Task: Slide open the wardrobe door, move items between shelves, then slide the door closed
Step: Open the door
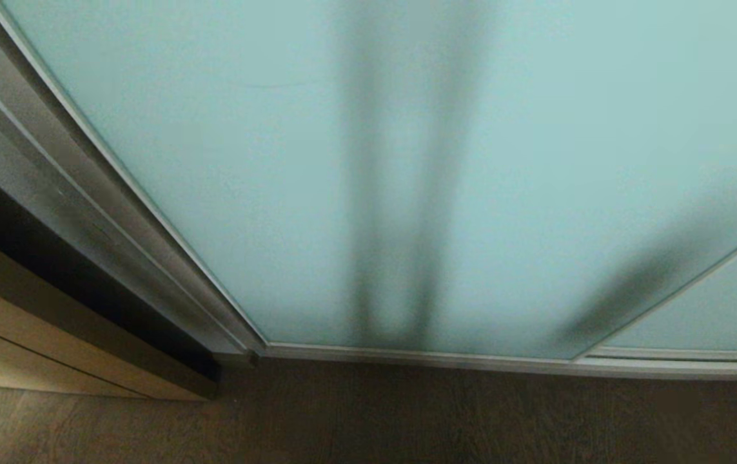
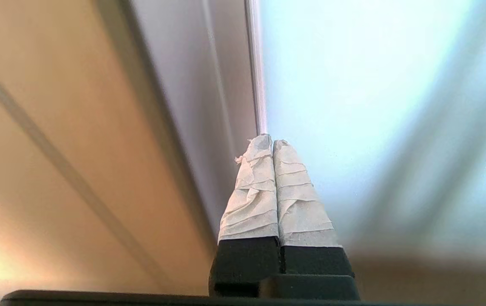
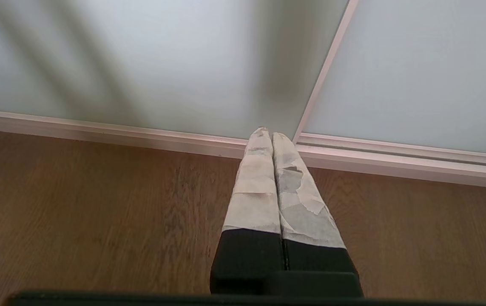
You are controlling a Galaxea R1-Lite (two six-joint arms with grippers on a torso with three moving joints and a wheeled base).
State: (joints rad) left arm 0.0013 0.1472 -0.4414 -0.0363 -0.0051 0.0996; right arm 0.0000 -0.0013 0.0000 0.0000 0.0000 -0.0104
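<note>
Nearest the robot lies a brown wood-grain floor [image 1: 407, 419], running up to a silver bottom rail [image 1: 420, 356]. Above that rail stands the door [image 1: 278, 161], a wide pane of frosted pale green glass in a thin silver frame, filling most of the head view and standing shut across the wardrobe, so nothing behind it shows. Soft dark vertical shadows fall on the glass near its middle and lower right. A second glass panel [image 1: 716, 316] shows at the lower right, parted from the door by a slim silver frame strip [image 1: 678, 296]. At the door's left edge runs a broad brushed-metal frame post [image 1: 84, 193], then a dark band, then a tan wooden side panel [image 1: 33, 341] that reaches the floor at the far left.

Neither arm shows in the head view. In the left wrist view the left gripper [image 2: 272, 142] has its two tape-wrapped fingers [image 2: 253, 191] pressed together, holding nothing. Its tips lie in line with the seam where the glass meets the metal post; whether they touch it cannot be told.

In the right wrist view the right gripper [image 3: 267, 134] is likewise closed and empty, its taped fingers [image 3: 255, 191] side by side over the floor, pointing at the bottom rail near where the two panes meet.
</note>
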